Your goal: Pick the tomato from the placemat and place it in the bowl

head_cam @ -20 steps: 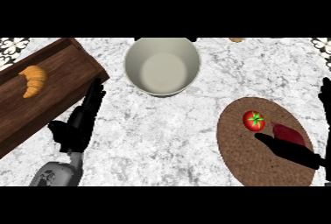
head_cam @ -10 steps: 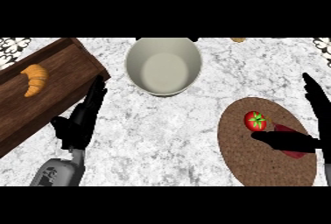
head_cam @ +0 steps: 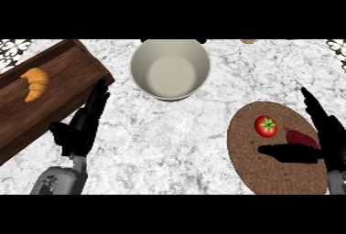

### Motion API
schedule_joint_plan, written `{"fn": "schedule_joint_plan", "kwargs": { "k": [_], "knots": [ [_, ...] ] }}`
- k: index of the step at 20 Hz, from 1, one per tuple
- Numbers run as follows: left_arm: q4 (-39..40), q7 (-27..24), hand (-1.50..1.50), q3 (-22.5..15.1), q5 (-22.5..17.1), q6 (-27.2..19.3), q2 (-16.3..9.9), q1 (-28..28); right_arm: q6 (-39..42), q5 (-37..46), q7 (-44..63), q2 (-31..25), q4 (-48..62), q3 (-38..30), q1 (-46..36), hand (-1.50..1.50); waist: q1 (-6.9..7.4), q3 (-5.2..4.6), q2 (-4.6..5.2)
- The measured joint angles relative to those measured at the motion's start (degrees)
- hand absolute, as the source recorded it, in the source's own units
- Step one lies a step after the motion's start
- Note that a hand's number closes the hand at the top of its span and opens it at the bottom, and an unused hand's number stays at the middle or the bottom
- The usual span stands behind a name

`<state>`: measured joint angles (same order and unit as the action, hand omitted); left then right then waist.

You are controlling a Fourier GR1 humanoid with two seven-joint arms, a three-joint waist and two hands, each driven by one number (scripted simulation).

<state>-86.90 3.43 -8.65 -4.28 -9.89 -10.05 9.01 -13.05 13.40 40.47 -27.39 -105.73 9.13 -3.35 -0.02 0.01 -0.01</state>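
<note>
Small round red tomato with green calyx [head_cam: 266, 125], lying in the upper part of the round brown woven placemat [head_cam: 270, 173] at right of frame, apart from the deep off-white round bowl [head_cam: 170, 67] at top centre; a dark red object [head_cam: 302, 139] lies just beside it, partly hidden. Right hand [head_cam: 323, 146], lower right, released, fingers straight and thumb stretched out below the tomato without touching; left hand [head_cam: 81, 128], lower left beside the brown wooden board [head_cam: 61, 87] bearing a golden croissant [head_cam: 35, 82], open and resting. Tomato judged light, smooth, soft-skinned and apt to roll; best taken round its middle, thumb opposite fingers.
</note>
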Motion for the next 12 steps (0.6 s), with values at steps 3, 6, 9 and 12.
{"fn": "schedule_joint_plan", "kwargs": {
  "k": [3,6,9,12],
  "knots": [
    [0.9,-0.6,0.0,1.1,0.6,0.7,0.2,0.2,0.2,0.1,-3.5,2.2,-1.1,-0.9,3.1,-1.5,-0.11,0.0,-0.01],
    [-0.8,0.6,0.0,0.9,1.4,0.7,0.9,-0.4,0.7,-0.7,-6.5,4.2,-1.4,-2.3,4.2,-1.5,-0.09,0.0,-0.03],
    [-1.2,0.1,0.0,1.2,2.0,1.4,1.7,-1.3,1.6,-0.8,-8.7,6.2,-1.5,-3.7,5.0,-1.5,-0.08,0.0,-0.03],
    [-1.0,0.0,0.0,1.6,2.7,1.8,2.2,-1.4,2.0,-0.6,-9.5,8.4,-3.3,-4.0,6.5,-1.5,-0.11,0.0,-0.03]
  ]
}}
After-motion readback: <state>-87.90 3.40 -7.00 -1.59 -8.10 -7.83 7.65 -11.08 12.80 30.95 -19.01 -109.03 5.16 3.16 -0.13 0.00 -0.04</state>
